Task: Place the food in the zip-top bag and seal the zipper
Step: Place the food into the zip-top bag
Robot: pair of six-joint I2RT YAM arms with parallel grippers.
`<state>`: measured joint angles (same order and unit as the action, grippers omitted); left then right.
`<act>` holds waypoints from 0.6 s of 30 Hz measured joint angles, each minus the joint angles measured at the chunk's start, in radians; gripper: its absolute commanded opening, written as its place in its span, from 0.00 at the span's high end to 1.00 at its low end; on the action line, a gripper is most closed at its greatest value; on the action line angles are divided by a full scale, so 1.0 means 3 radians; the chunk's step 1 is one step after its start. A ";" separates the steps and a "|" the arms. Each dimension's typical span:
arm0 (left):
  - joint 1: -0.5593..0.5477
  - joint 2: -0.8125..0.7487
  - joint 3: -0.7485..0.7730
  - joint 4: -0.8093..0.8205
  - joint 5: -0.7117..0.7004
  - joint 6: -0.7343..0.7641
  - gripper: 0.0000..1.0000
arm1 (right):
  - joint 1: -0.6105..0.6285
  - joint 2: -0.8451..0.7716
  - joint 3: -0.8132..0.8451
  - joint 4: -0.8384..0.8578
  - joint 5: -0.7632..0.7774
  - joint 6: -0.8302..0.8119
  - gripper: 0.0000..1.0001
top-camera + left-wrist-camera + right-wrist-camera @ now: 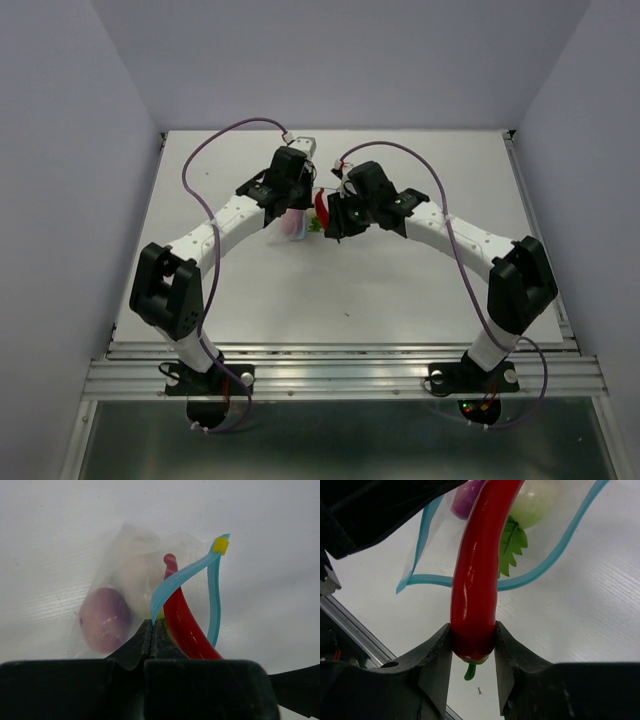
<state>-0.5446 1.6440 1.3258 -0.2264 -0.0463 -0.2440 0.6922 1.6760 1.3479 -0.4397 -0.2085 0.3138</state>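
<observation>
The clear zip-top bag (pixel 125 555) hangs from my left gripper (pixel 152 625), which is shut on one side of its light-blue zipper (pixel 180 577). The bag's mouth gapes open. Inside it lie the purplish-pink ball (pixel 104 620) and the white vegetable (pixel 532 502) with its green leaf (pixel 512 542). My right gripper (pixel 472 630) is shut on the stem end of the red chili (pixel 475 570). The chili's tip pokes between the two zipper strips into the bag. From above, the bag (pixel 293 225) and chili (pixel 322 207) sit between both wrists at mid-table.
A yellow slider tab (pixel 220 545) sits at the zipper's far end. The white table (pixel 400 290) lies under both arms, with a metal rail (pixel 340 375) along its near edge. Grey walls enclose the sides and back.
</observation>
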 measured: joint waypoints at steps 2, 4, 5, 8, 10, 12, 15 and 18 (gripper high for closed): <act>-0.0013 0.0000 0.0000 0.0009 0.0003 0.0000 1.00 | -0.0027 0.0074 0.0081 -0.0011 -0.0053 0.0015 0.75; -0.0014 0.0000 -0.0001 0.0020 0.0015 -0.0001 1.00 | -0.0043 0.0148 0.0156 -0.0023 -0.0107 0.0034 0.75; -0.0014 0.0000 -0.0001 0.0023 0.0019 0.0000 1.00 | -0.0053 0.0201 0.0207 -0.0024 -0.0134 0.0052 0.75; -0.0018 0.0000 -0.0001 0.0045 0.0041 -0.0001 1.00 | -0.0062 0.0375 0.0392 -0.0062 -0.0196 0.0094 0.75; -0.0024 0.0000 -0.0001 0.0053 0.0048 -0.0001 1.00 | -0.0075 0.0482 0.0496 -0.0088 -0.0225 0.0150 0.75; -0.0039 0.0000 -0.0001 0.0056 0.0056 -0.0001 1.00 | -0.0086 0.0554 0.0573 -0.0100 -0.0238 0.0200 0.74; -0.0061 0.0000 -0.0001 0.0069 0.0066 -0.0003 1.00 | -0.0131 0.0656 0.0683 -0.0109 -0.0267 0.0315 0.74; -0.0094 0.0000 -0.0001 0.0070 0.0071 -0.0003 1.00 | -0.0191 0.0725 0.0758 -0.0111 -0.0268 0.0445 0.73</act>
<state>-0.5728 1.6440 1.3254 -0.2054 -0.0250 -0.2447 0.6350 1.8935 1.5753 -0.4728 -0.2890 0.4473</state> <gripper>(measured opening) 0.025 0.401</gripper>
